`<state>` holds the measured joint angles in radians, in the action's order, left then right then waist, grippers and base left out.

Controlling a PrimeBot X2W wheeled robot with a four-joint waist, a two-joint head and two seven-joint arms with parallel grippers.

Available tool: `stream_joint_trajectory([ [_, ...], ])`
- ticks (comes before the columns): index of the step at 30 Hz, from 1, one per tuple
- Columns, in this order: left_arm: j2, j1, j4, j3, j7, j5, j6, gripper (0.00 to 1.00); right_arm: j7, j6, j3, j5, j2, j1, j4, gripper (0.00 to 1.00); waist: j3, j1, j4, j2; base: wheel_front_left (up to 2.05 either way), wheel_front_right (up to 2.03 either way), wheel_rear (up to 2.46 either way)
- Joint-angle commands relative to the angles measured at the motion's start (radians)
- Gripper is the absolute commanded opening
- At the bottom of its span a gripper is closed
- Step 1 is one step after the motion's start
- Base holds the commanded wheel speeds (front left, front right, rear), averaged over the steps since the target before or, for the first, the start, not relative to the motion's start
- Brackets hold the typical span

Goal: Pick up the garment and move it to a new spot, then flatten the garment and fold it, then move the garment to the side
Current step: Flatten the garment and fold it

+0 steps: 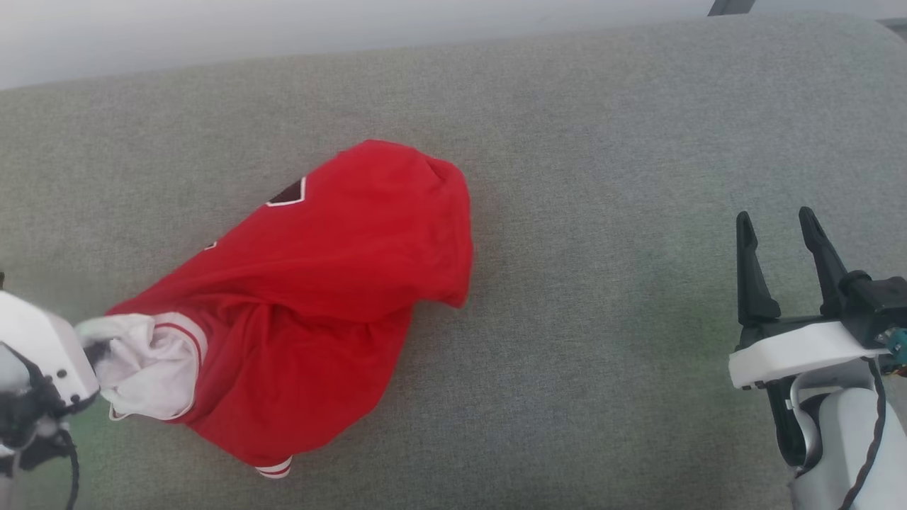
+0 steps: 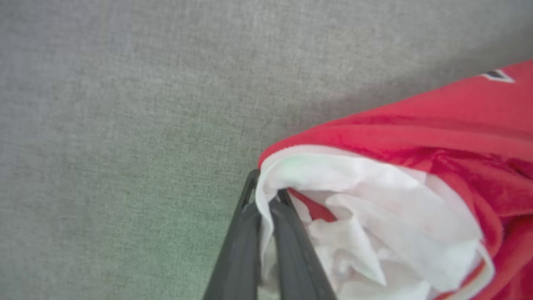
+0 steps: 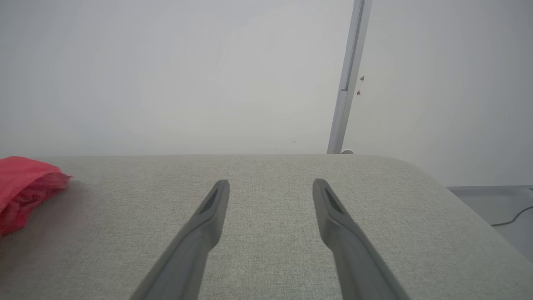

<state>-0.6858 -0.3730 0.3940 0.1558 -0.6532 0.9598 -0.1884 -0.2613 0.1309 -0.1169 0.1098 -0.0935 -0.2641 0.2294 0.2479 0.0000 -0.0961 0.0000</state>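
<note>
Now: sleeve pinched, red body trailing away.

My left gripper is clamped together on the white sleeve of the garment, which lies crumpled. Its long axis runs from my left hand up and rightward toward the middle of the grey woven surface. My right gripper hovers well apart on the far right, fingers spread and empty, so I judge the left arm does the carrying. A pale wall and a slim post stand behind.
</note>
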Motion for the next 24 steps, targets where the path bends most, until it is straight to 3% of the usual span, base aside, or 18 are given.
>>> stream_joint_trajectory([
  [1, 0.013, 0.0, 0.04, -0.001, 0.014, 0.012, 0.013, 0.0, -0.006, 0.0, 0.002, -0.007, -0.004, -0.007, 0.001, 1.0, 0.002, 0.0, 0.003, 0.0, 0.0, 0.0, 0.0],
  [5, 0.035, -0.031, 0.102, 0.004, 0.056, 0.01, 0.061, 0.0, -0.006, 0.0, 0.007, -0.004, -0.01, -0.01, 0.012, 1.0, 0.002, 0.0, 0.011, 0.0, 0.0, 0.0, 0.0],
  [6, 0.037, -0.042, 0.111, 0.004, 0.07, 0.008, 0.076, 0.32, -0.006, 0.0, 0.008, -0.005, -0.009, -0.008, 0.013, 1.0, 0.0, 0.0, 0.015, 0.0, 0.0, 0.0, 0.0],
  [7, 0.04, -0.048, 0.118, 0.003, 0.082, 0.008, 0.087, 0.5, -0.006, 0.0, 0.01, -0.007, -0.009, -0.006, 0.014, 1.0, -0.003, 0.0, 0.019, 0.0, 0.0, 0.0, 0.0],
  [8, 0.04, -0.056, 0.122, 0.005, 0.093, 0.004, 0.099, 0.98, -0.006, 0.0, 0.009, -0.007, -0.012, -0.003, 0.016, 1.0, -0.006, 0.0, 0.025, 0.0, 0.0, 0.0, 0.0],
  [14, 0.045, -0.084, 0.086, 0.011, 0.197, -0.025, 0.162, 1.0, -0.005, 0.0, 0.018, 0.002, -0.025, 0.011, 0.025, 1.0, -0.032, 0.0, 0.065, 0.0, 0.0, 0.0, 0.0],
  [20, 0.052, -0.047, -0.023, 0.015, 0.416, -0.104, 0.232, 1.0, 0.003, 0.0, 0.056, 0.017, -0.042, 0.018, 0.033, 1.0, -0.054, 0.0, 0.119, 0.0, 0.0, 0.0, 0.0],
  [24, 0.053, -0.016, -0.074, 0.02, 0.541, -0.168, 0.239, 1.0, 0.013, 0.0, 0.082, 0.021, -0.052, 0.02, 0.035, 1.0, -0.062, 0.0, 0.149, 0.0, 0.0, 0.0, 0.0],
])
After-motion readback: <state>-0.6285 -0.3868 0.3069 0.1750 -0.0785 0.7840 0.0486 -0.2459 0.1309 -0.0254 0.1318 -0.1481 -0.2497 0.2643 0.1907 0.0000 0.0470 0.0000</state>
